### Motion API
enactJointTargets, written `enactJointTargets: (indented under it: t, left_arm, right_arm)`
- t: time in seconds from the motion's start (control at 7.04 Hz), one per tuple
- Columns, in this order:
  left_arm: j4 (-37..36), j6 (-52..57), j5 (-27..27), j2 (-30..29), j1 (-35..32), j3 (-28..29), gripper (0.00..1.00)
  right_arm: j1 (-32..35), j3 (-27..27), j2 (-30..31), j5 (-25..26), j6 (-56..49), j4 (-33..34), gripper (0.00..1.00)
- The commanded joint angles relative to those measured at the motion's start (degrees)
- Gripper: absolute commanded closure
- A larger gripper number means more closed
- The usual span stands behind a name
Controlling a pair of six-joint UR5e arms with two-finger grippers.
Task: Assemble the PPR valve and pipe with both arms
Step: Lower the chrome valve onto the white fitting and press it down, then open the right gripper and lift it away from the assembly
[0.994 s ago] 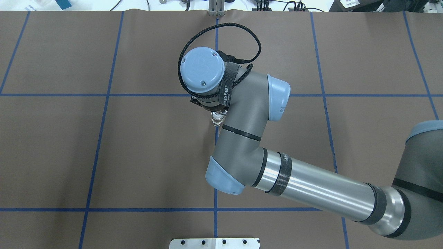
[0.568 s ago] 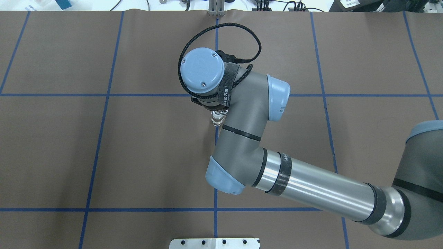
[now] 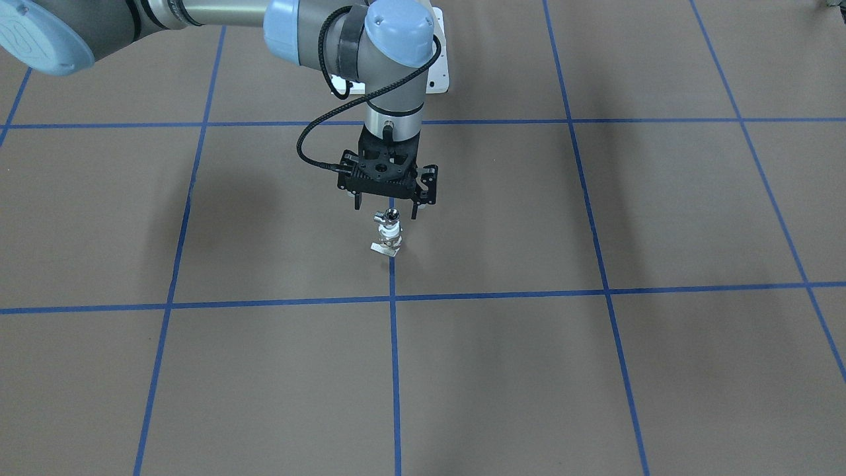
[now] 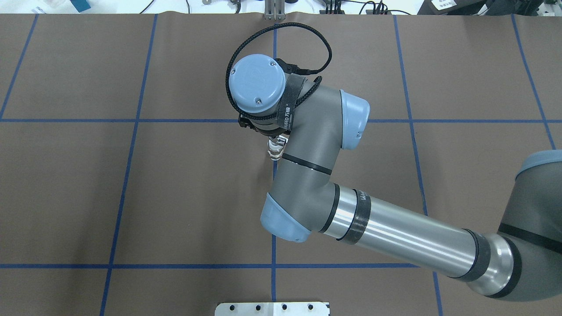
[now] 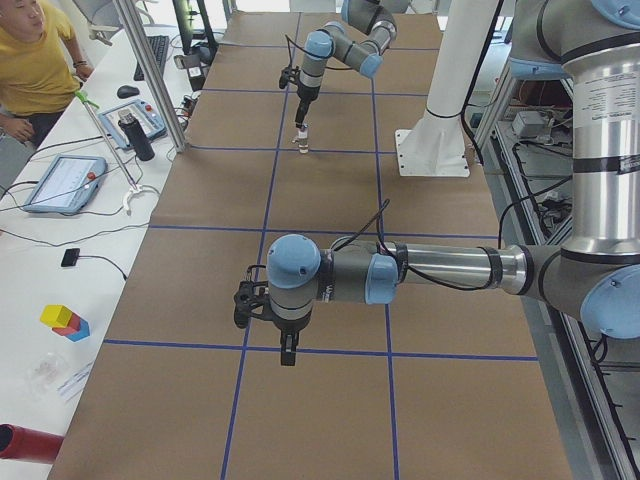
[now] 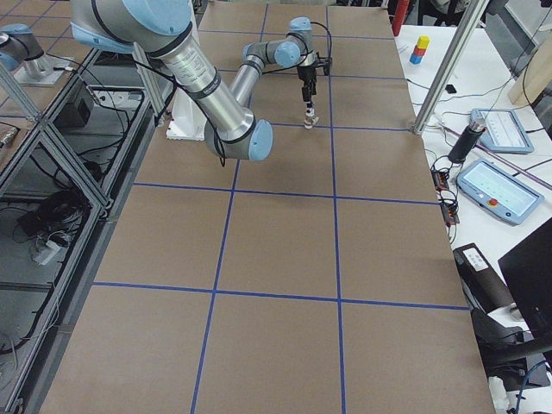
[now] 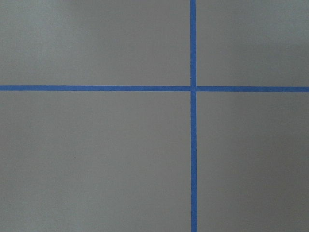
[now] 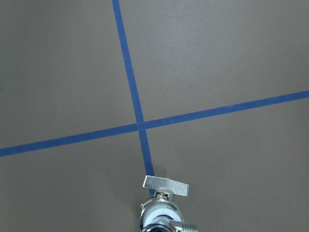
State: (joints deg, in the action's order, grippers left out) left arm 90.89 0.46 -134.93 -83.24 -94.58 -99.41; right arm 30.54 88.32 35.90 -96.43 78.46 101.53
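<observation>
The PPR valve (image 3: 390, 233), with its white collar and flat tab, stands upright on the brown table on a blue tape line. The chrome pipe (image 3: 391, 215) sits on top of it. My right gripper (image 3: 386, 206) hangs open just above this stack, its fingers (image 3: 357, 201) spread to either side and touching nothing. The stack also shows in the overhead view (image 4: 275, 151) and at the bottom of the right wrist view (image 8: 163, 212). My left gripper (image 5: 288, 350) hovers high over a bare patch of table far from the stack. I cannot tell whether it is open or shut.
The white pedestal plate (image 4: 272, 308) lies at the table's near edge. Blue tape lines (image 7: 193, 88) form a grid on the table. In the left view, an operator (image 5: 30, 50), tablets and a bottle stand on the side bench.
My right wrist has risen a little above the stack. The valve and pipe stay standing on the table.
</observation>
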Motion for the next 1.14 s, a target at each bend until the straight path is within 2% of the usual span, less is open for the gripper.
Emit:
enactJointTargets:
  t: [0.0, 0.28, 0.57, 0.85, 0.99]
  left_arm:
    - [-0.27, 0.42, -0.42, 0.53, 0.09, 0.18, 0.0]
    - [0.42, 0.6, -0.68, 1.49, 0.1, 0.35, 0.0]
    - [0.26, 0.68, 0.02, 1.77, 0.1, 0.62, 0.0]
    - [0.52, 1.9, 0.11, 1.77, 0.1, 0.53, 0.0]
    - [0.61, 7.83, 0.11, 2.2, 0.1, 0.7, 0.0]
  right_arm:
    - [5.89, 0.27, -0.4, -6.27, -4.86, 0.07, 0.01]
    - [16.42, 0.18, 1.44, -16.1, -16.25, 0.33, 0.01]
    - [28.19, 0.18, 7.56, -25.52, -35.28, 0.25, 0.01]
    - [37.0, 0.18, 15.39, -29.32, -53.25, 0.25, 0.01]
    - [39.65, 0.18, 19.51, -29.6, -61.59, -0.01, 0.01]
